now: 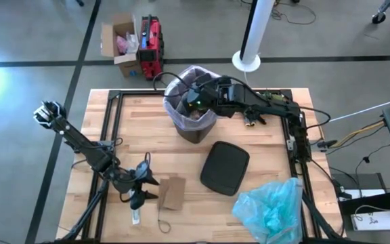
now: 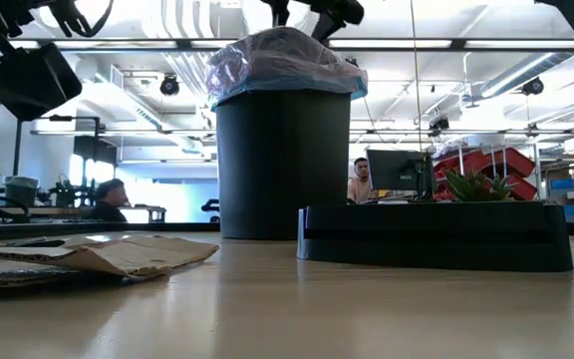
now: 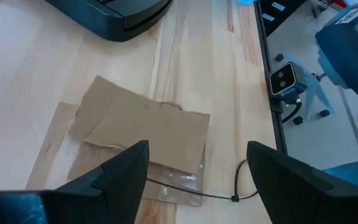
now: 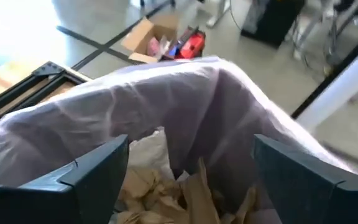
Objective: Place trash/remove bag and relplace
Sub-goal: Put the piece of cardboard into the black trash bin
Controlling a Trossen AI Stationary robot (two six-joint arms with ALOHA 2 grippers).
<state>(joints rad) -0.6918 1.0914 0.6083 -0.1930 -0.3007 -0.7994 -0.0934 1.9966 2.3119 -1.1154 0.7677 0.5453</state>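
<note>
Right gripper (image 4: 185, 180): held over the bin's mouth, fingers spread, nothing grasped.
Left gripper (image 3: 194, 180): fingers spread, empty, above flat brown cardboard (image 3: 145, 127).
Trash (image 4: 166, 190): seen crumpled inside the lavender bag (image 1: 189, 83).
Blue bag (image 1: 273, 207): laid at table's corner.

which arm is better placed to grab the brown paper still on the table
Left. Its open end effector hangs right over the flat brown paper near the table's front edge, while the right end effector is open over the lined bin.

Crumpled trash (image 4: 166, 186) lies in the bag (image 4: 185, 106) below the right arm's parted fingers (image 4: 92, 171); flat cardboard (image 3: 148, 134) lies on the bench (image 3: 36, 74) ahead of the left arm's fingers (image 3: 120, 174).
</note>
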